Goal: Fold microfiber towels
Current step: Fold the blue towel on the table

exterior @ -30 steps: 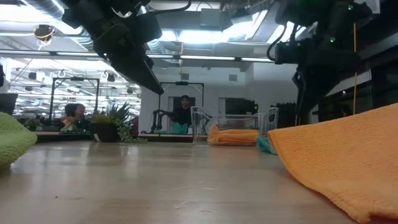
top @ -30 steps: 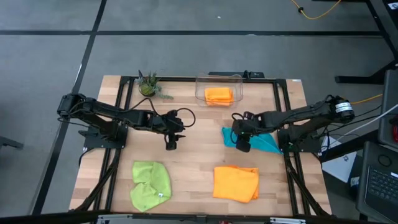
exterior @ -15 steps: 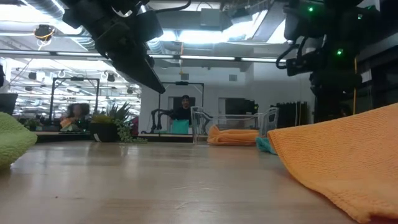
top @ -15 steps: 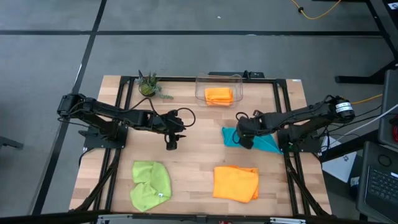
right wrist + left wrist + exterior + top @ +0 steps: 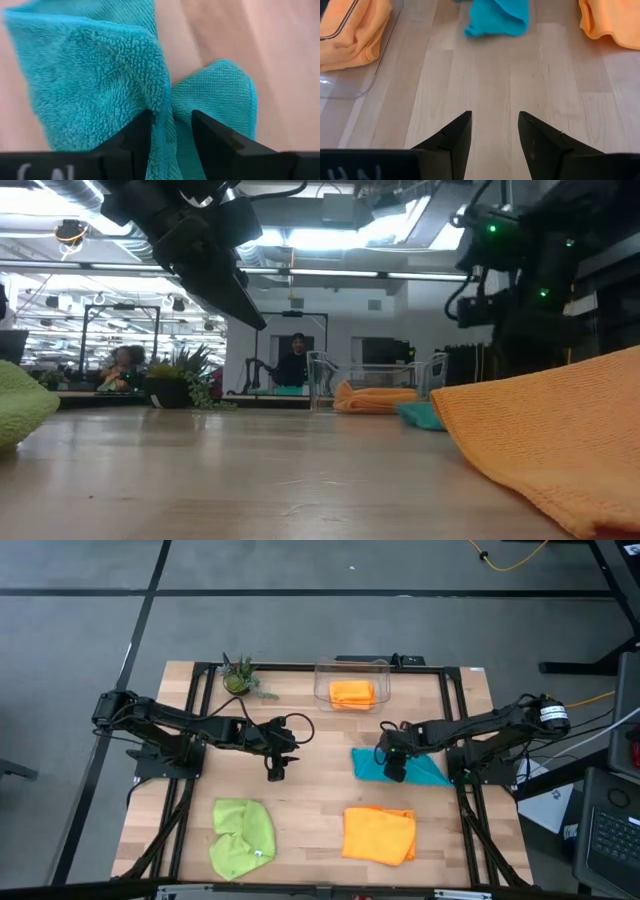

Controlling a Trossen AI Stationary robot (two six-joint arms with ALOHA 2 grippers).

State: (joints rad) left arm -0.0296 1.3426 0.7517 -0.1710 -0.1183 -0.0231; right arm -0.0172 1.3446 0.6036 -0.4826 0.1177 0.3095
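Two dark arms reach in over a pale wooden worktop (image 5: 310,790) from opposite sides, the left arm from the left edge and the right arm from the right edge. Four small cloths are spread over the surface. Largest in view, the loose orange towel (image 5: 379,833) lies flat at the front right, and it fills the near right corner of the low view (image 5: 545,435). Well apart from it at the front left sits the crumpled green towel (image 5: 243,836). A teal towel (image 5: 385,766) lies right of centre, bunched into folds, just in front of the right arm's wrist. At the back of the worktop stands a clear plastic bin (image 5: 352,685) holding the second orange towel (image 5: 352,693), neatly folded. Left of the bin is a small potted plant (image 5: 238,678).

Over the teal cloth, the right end effector (image 5: 170,130) is part open astride a raised ridge of its fabric, the two fingers not yet closed on it. Hanging above bare wood near the middle of the worktop, the left end effector (image 5: 493,131) is released, its fingers parted and holding nothing; the teal towel's edge (image 5: 496,20) lies well ahead of it. In the room behind, seen low across the worktop, a person (image 5: 294,364) stands far off.
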